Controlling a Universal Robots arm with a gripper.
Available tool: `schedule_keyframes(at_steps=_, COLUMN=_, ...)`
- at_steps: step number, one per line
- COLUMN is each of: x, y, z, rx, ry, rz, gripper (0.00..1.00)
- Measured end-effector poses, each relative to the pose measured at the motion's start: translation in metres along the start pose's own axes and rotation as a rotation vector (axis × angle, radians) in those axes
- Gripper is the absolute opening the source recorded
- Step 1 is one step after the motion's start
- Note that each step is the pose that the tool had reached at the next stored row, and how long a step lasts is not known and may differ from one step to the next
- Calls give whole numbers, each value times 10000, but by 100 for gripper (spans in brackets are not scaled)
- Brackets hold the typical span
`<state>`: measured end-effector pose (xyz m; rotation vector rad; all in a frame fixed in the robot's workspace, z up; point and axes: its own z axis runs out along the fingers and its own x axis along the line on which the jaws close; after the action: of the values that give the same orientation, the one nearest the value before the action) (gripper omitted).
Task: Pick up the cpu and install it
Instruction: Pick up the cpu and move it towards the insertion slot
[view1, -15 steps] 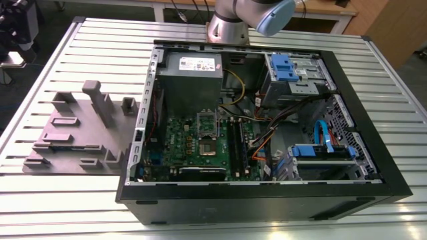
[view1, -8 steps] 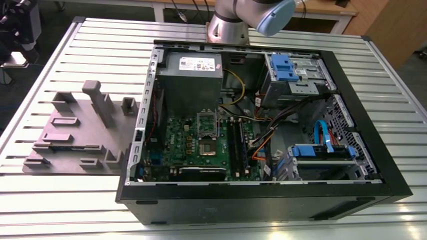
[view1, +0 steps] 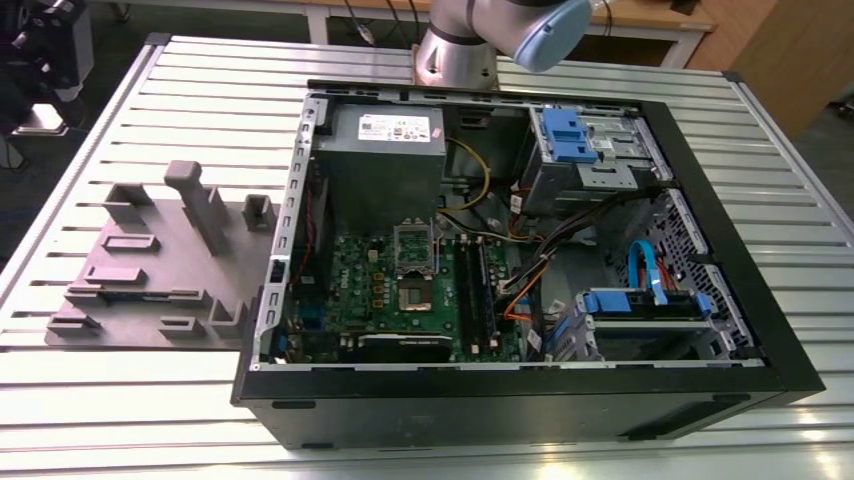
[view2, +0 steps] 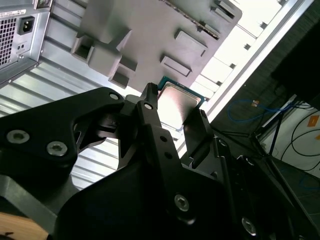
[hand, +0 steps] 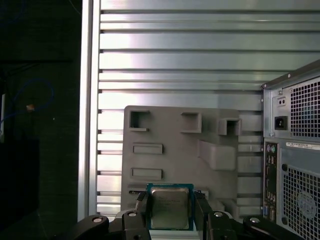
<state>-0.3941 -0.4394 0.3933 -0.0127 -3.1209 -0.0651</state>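
Big slatted table, with the open computer case hogging the middle and a grey parts tray near the edge at the exterior view's left. In the first wrist view the gripper is clamped on the cpu by two opposite edges, off the tray. Skinny grip, so it could tilt or slip out. No cables crowd the socket, though.
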Motion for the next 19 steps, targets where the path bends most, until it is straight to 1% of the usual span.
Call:
schedule_keyframes(at_steps=4, x=-52, y=1, z=-1, rx=0, ry=0, rz=0, gripper=45)
schedule_keyframes(at_steps=7, x=-73, y=-3, z=-2, rx=0, ry=1, rz=1, gripper=45)
schedule_keyframes(at_steps=19, x=-94, y=-11, z=-3, rx=0, ry=1, rz=0, gripper=45)
